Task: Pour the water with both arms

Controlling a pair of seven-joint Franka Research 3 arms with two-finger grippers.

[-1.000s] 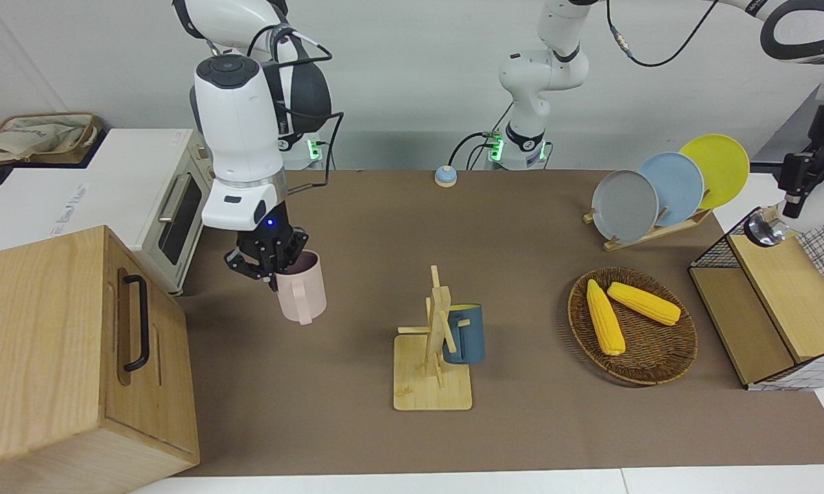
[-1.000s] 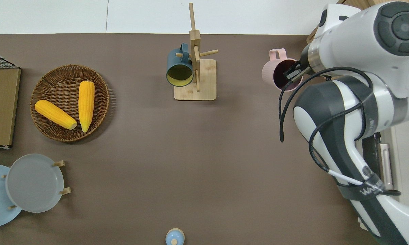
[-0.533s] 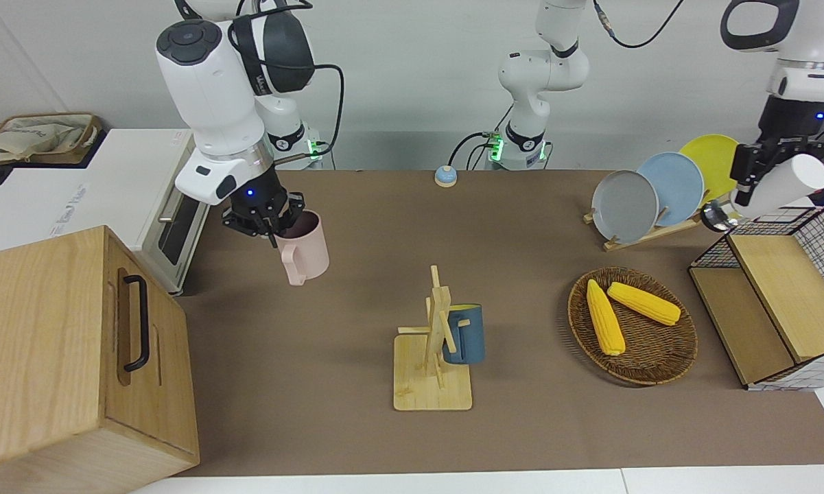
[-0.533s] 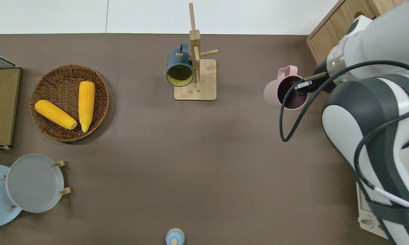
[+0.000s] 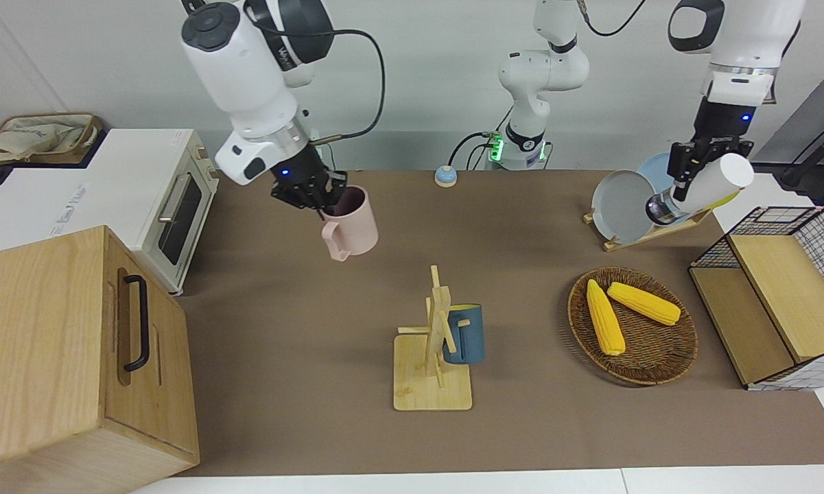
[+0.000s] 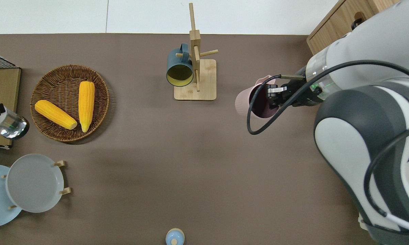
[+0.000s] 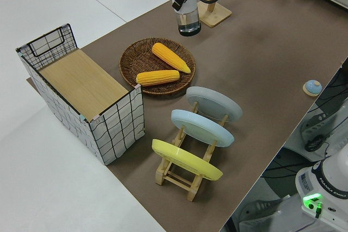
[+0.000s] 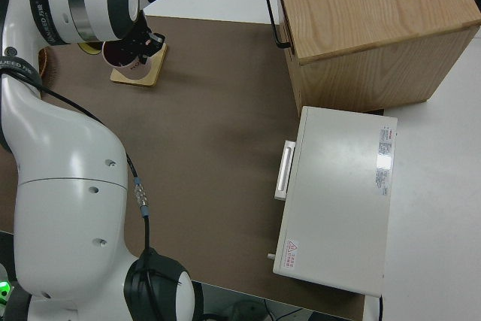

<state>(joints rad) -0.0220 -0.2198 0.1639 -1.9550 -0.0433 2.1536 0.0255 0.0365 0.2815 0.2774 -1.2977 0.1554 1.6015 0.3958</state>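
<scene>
My right gripper [image 5: 319,201] is shut on the rim of a pink mug [image 5: 352,223], one finger inside it. The mug hangs slightly tilted in the air. Seen from overhead, the pink mug [image 6: 246,103] and right gripper [image 6: 274,97] are over bare brown table, between the mug tree and the wooden cabinet. My left gripper [image 5: 684,170] is shut on a white bottle [image 5: 712,181] with a clear lower part, held tilted. From overhead the bottle [image 6: 9,124] is over the edge of the wire basket, toward the wicker basket. The left side view shows its clear end [image 7: 189,21].
A blue mug [image 5: 464,334] hangs on a wooden mug tree [image 5: 433,357]. A wicker basket [image 5: 658,367] holds two corn cobs. A plate rack [image 5: 628,202], a wire basket [image 5: 782,302], a wooden cabinet [image 5: 62,357], a toaster oven [image 5: 171,206] and a small blue bell [image 5: 445,176] stand around the table.
The right arm has lifted the pink mug and carried it toward the table's middle. The left arm has moved the bottle from the wire basket and brought it toward the plates.
</scene>
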